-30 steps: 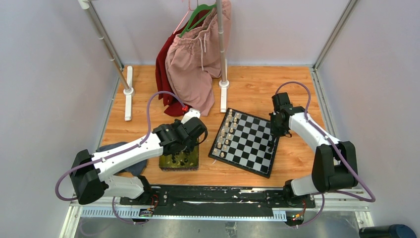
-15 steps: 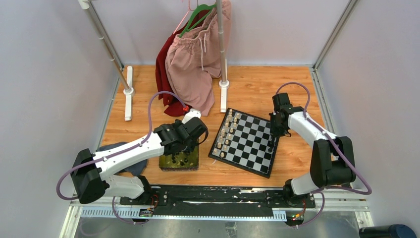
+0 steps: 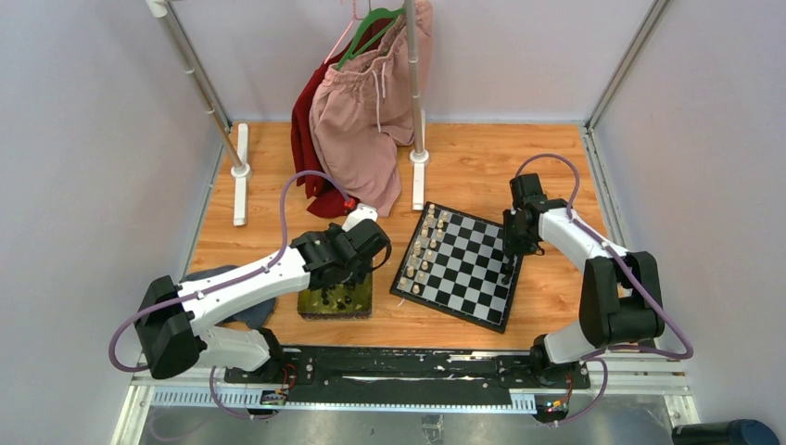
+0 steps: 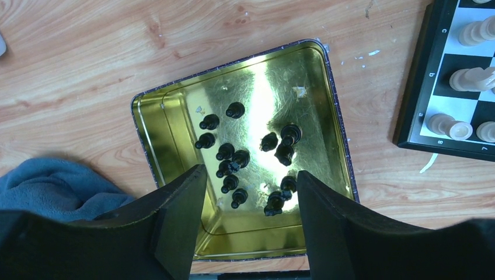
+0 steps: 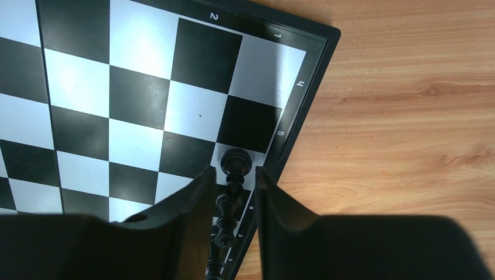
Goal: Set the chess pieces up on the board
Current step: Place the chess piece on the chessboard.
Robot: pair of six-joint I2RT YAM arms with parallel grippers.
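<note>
Chess pieces [image 5: 236, 163] stand at the board [image 5: 140, 87] edge inside my slightly open right tool [image 5: 233, 171], unheld; my left tool [image 4: 251, 181] gapes empty over the tray [image 4: 169, 116].

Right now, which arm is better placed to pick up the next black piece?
The left. Its open fingers hang directly over the gold tray where the loose black pieces lie. The right arm's fingers are over at the board edge, straddling a black piece standing there.

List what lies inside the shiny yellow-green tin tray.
About a dozen tiny black chess pieces lie loose on the tray's floor. Its near corners are covered by the left gripper's black fingers.
</note>
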